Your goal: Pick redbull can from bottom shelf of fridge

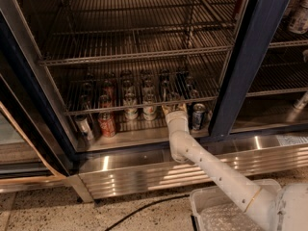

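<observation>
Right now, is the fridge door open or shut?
Open: the arm reaches in, and the gripper sits inside the fridge, above the bottom shelf beside the cans.

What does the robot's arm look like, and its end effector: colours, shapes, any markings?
The off-white tubular arm has smooth round segments, a bulging rounded joint, a row of small dark dots and a thin yellowish ring near its wide base. Its pale tan end effector is over the smooth pale metal bottom shelf of the navy-framed display fridge.
</observation>
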Robot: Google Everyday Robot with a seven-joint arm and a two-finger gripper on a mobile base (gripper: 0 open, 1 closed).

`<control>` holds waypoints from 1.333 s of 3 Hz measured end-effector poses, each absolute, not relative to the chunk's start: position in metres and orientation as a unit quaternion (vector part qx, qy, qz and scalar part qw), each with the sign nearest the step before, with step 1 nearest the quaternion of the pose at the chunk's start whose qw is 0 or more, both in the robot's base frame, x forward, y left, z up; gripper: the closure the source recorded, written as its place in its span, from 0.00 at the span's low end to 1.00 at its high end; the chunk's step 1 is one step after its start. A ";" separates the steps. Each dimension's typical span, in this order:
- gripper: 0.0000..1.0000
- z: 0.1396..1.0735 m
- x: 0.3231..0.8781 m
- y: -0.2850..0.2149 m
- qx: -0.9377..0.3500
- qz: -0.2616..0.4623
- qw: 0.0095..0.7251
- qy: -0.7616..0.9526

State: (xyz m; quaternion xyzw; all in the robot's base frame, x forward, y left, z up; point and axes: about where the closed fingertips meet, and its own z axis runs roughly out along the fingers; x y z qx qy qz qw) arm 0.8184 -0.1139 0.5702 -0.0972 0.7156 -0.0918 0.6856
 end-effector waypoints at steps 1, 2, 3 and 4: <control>0.30 0.570 0.819 -0.114 -0.097 -0.092 0.686 0.716; 0.22 0.570 0.827 -0.114 -0.097 -0.095 0.685 0.715; 0.25 0.568 0.833 -0.112 -0.099 -0.095 0.684 0.716; 0.33 0.565 0.834 -0.109 -0.102 -0.094 0.682 0.718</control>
